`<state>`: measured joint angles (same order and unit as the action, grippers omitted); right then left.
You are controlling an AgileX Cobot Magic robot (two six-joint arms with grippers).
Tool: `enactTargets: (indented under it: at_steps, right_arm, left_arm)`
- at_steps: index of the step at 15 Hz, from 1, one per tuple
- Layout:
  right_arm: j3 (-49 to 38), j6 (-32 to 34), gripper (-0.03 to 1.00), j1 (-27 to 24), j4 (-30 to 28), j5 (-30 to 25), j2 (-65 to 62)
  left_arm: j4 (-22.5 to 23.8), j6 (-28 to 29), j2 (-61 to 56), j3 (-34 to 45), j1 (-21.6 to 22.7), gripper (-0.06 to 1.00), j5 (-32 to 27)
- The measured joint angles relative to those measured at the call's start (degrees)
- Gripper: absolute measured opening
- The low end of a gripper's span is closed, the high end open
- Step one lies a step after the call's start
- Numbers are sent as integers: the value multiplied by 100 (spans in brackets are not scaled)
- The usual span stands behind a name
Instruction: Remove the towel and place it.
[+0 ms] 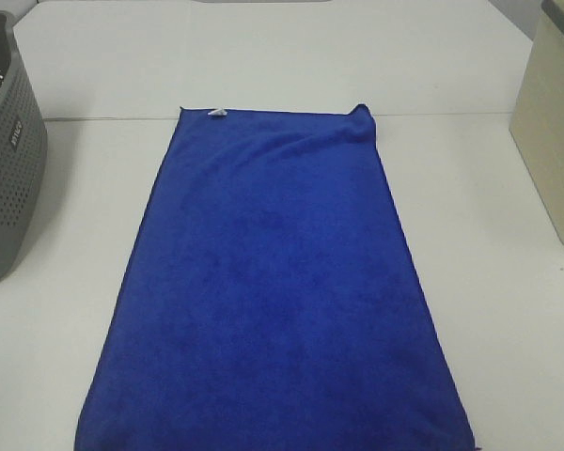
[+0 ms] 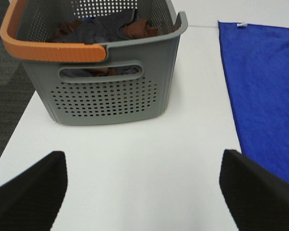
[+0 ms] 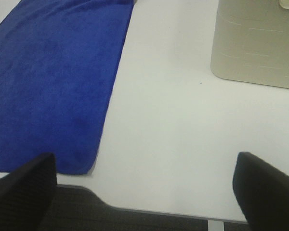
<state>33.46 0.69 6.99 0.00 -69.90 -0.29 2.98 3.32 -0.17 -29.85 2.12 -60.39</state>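
Observation:
The royal-blue towel [image 1: 273,282] lies spread flat on the white table [image 1: 489,282], long side running front to back, with a small white tag [image 1: 216,112] at its far left corner. It also shows in the left wrist view [image 2: 262,86] and the right wrist view [image 3: 53,82]. My left gripper [image 2: 142,192] is open and empty above bare table, between the towel and the grey basket [image 2: 111,91]. My right gripper [image 3: 144,192] is open and empty near the table's front edge, right of the towel. Neither gripper shows in the exterior view.
The grey perforated basket [image 1: 5,150] with an orange handle [image 2: 48,48] stands at the left and holds dark clothes [image 2: 101,30]. A beige bin [image 1: 555,122] stands at the right, also in the right wrist view [image 3: 257,43]. The table's front edge [image 3: 149,209] is close.

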Motion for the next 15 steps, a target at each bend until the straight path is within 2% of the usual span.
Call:
enactTargets:
  at_steps: [2,6,15]
  right_arm:
    - [-172,-206,95,0,0,0,0]
    - [-424,-292,95,0,120,768,0]
    - [-447,-292,95,0,138,877,0]
  left_arm:
    - [-120,-178,-17,63,0,79,17]
    - [-504,-544,-17,69,0,79,23]
    - [-642,-602,-17,69,0,79,29]
